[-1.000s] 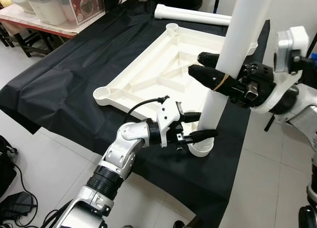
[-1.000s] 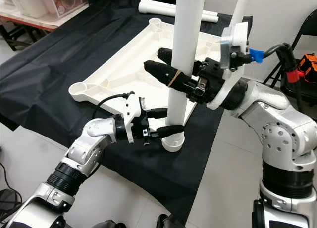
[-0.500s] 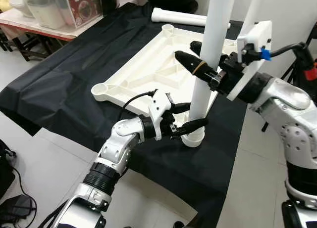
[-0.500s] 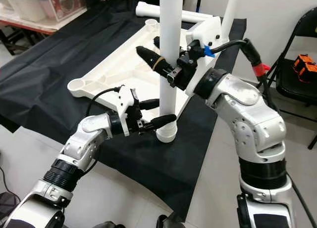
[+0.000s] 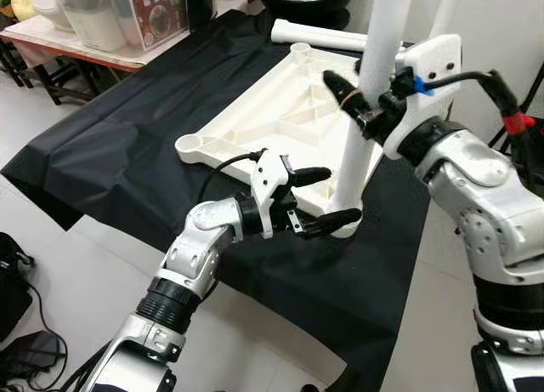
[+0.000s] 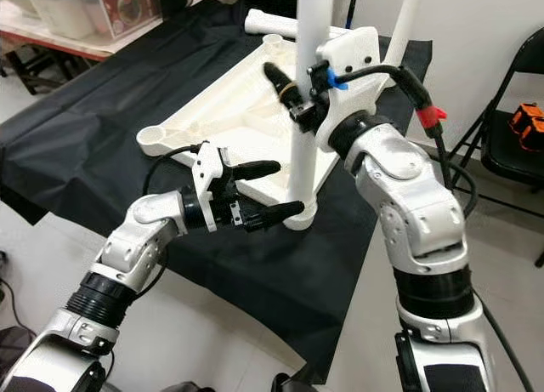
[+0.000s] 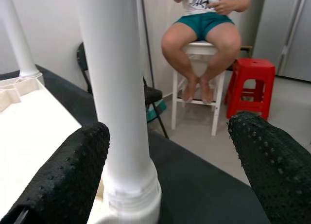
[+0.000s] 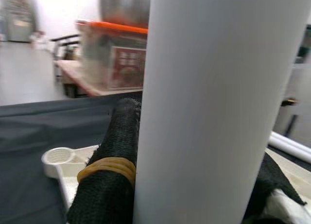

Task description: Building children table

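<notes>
Clamping the upright white table leg (image 6: pixel 308 86) partway up its shaft, the right gripper (image 6: pixel 293 94) is pressing its black fingers against both sides of the tube. Lower down, the left gripper (image 6: pixel 265 190) is spreading its fingers wide beside the leg's base, touching nothing. The leg is standing in a corner socket of the overturned white tabletop (image 5: pixel 280 124), which is lying on a black cloth (image 5: pixel 102 128). Another white leg (image 5: pixel 327 36) is lying behind it. A person (image 7: pixel 206 25) is sitting on a stool beyond.

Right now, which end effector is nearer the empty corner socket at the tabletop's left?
Left end effector, by the leg's base, below that socket; right end effector grips the leg higher.
</notes>
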Tool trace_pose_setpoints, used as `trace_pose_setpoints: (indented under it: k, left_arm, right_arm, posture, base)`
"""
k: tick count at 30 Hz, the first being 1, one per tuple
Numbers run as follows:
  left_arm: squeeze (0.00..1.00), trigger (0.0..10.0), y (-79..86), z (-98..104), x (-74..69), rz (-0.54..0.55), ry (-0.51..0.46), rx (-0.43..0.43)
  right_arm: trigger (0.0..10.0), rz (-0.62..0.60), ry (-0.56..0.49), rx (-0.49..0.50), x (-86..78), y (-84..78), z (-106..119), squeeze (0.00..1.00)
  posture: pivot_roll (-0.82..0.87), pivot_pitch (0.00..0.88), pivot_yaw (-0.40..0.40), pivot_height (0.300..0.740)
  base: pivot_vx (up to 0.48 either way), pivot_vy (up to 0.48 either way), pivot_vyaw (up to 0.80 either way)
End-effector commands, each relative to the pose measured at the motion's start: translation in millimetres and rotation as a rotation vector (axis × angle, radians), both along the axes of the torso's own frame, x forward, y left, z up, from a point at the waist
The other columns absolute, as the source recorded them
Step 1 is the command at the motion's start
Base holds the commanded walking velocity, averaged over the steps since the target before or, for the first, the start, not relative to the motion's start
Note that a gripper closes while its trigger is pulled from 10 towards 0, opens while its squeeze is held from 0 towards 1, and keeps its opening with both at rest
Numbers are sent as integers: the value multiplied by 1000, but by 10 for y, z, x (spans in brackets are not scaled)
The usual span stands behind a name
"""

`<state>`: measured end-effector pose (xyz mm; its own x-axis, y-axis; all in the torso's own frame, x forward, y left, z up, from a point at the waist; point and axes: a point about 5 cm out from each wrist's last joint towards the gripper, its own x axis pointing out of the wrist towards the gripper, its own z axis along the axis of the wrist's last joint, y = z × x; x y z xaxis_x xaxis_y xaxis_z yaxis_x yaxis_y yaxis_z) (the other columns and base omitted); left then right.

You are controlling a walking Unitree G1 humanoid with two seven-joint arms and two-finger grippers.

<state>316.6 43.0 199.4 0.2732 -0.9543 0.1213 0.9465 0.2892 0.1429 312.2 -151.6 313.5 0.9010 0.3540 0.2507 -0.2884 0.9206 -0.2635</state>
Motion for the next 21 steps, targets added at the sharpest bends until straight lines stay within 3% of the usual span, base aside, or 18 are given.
trace_pose_setpoints:
  k: [1, 9, 13, 14, 15, 16, 18, 19, 21]
  left_arm:
    - [0, 10000, 45, -31, -10, 9, 10, 8]
    - [0, 10000, 30, -57, -51, 11, 8, 4]
    - [0, 10000, 20, -65, -68, 8, 7, 4]
    - [0, 10000, 20, -68, -73, 6, 7, 4]
    - [0, 10000, 20, -68, -73, 6, 7, 4]
    - [0, 10000, 21, -71, -75, 6, 7, 4]
    - [0, 10000, 22, -75, -78, 5, 8, 5]
    - [0, 10000, 21, -79, -83, 4, 9, 6]
    - [0, 10000, 20, -78, -86, 3, 8, 5]
  right_arm:
    - [0, -199, 191, -93, 140, -172, -408, 0]
    - [0, -372, 192, -110, 161, -177, -520, 0]
    - [0, -395, 188, -95, 170, -170, -531, 0]
    - [941, -391, 193, -91, 178, -158, -533, 0]
    - [941, -391, 193, -91, 178, -158, -533, 0]
    - [10000, -384, 199, -77, 185, -150, -533, 0]
    - [10000, -377, 204, -71, 187, -143, -540, 0]
    - [10000, -375, 201, -55, 180, -140, -546, 1000]
    - [10000, -379, 197, -47, 174, -142, -547, 1000]
  posture:
    - [-78, 162, 7, 740]
    - [-71, 160, 0, 740]
    - [-70, 162, 1, 740]
    - [-72, 161, 1, 740]
    - [-72, 161, 1, 740]
    - [-73, 160, 1, 740]
    - [-75, 159, 1, 740]
    - [-74, 159, 2, 740]
    - [-74, 159, 2, 740]
  base:
    - [0, 0, 0]
    - [0, 0, 0]
    - [0, 0, 0]
    - [0, 0, 0]
    - [0, 0, 0]
    - [0, 0, 0]
    - [0, 0, 0]
    - [0, 0, 0]
    - [0, 0, 0]
